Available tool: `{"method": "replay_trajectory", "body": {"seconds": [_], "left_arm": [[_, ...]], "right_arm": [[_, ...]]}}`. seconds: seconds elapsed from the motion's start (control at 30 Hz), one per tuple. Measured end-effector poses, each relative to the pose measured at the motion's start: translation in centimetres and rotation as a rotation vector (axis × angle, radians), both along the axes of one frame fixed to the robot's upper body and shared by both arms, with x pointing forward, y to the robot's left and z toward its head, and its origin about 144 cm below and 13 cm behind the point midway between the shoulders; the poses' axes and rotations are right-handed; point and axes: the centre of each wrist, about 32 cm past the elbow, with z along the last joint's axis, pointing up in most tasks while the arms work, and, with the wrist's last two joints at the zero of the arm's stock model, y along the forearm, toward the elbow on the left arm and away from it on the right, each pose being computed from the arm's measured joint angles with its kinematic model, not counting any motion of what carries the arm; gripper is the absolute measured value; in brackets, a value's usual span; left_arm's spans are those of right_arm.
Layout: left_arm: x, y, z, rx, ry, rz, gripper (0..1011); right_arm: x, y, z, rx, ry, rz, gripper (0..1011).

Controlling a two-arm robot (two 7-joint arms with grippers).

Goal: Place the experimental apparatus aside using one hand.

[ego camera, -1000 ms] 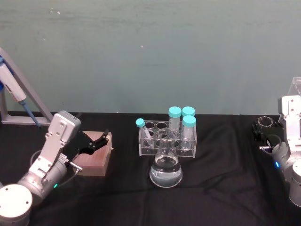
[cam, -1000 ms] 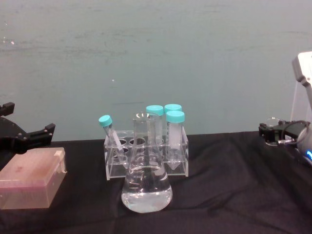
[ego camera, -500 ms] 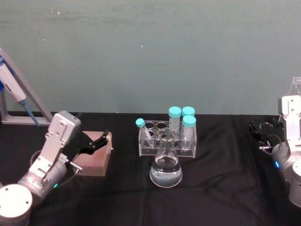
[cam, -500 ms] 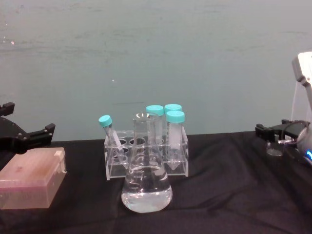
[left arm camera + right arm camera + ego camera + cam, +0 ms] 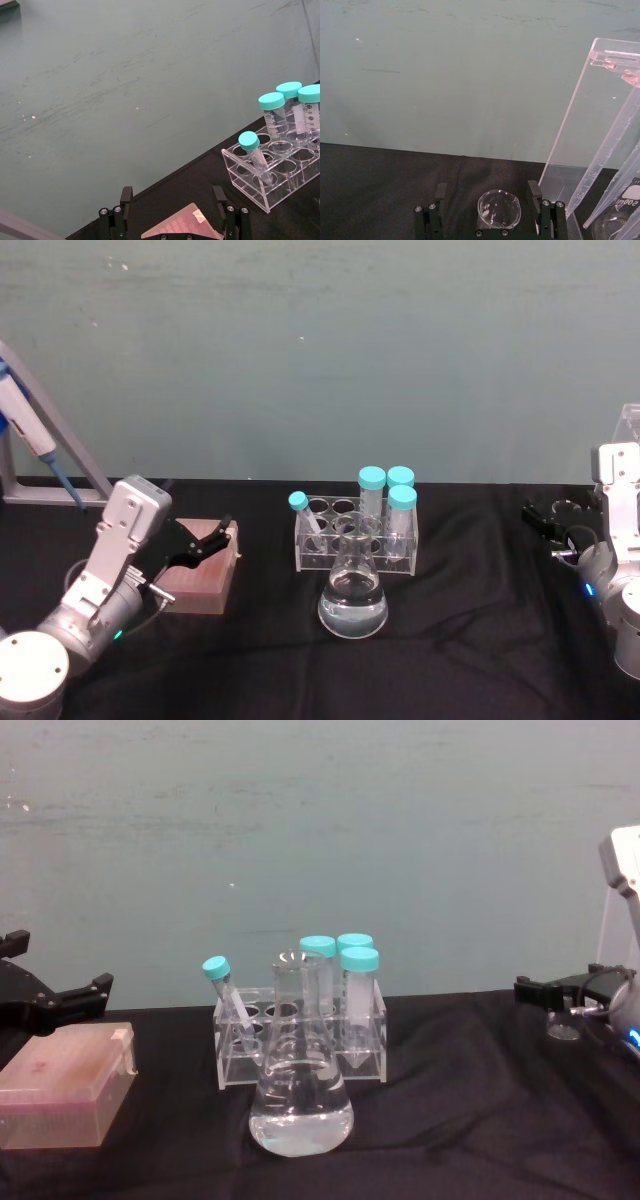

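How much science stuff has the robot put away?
Looks done: the small beaker sits at the right by the acrylic stand. In hand: the right claw is open around it. Left to do: the flask, perhaps the tube rack, mid-table. The left claw waits open over the pink box.

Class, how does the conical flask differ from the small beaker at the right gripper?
The conical flask is larger, with a narrow neck; the small beaker is short and wide-mouthed. The flask stands free mid-table; the beaker sits between the right gripper's open fingers. Both are clear glass, upright. The left gripper hangs open over the pink box.
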Motion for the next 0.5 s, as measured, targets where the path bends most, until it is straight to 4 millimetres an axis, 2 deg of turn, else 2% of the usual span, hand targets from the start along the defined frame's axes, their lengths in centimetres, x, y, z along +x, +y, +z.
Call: {"method": "replay_trajectory", "body": {"seconds": [0.5], "left_arm": [[0.00,0.00,0.00,0.000,0.000,0.000,1000]], "right_arm": [[-0.03,-0.02,0.00,-0.001,-0.001,0.006,1003]]}}
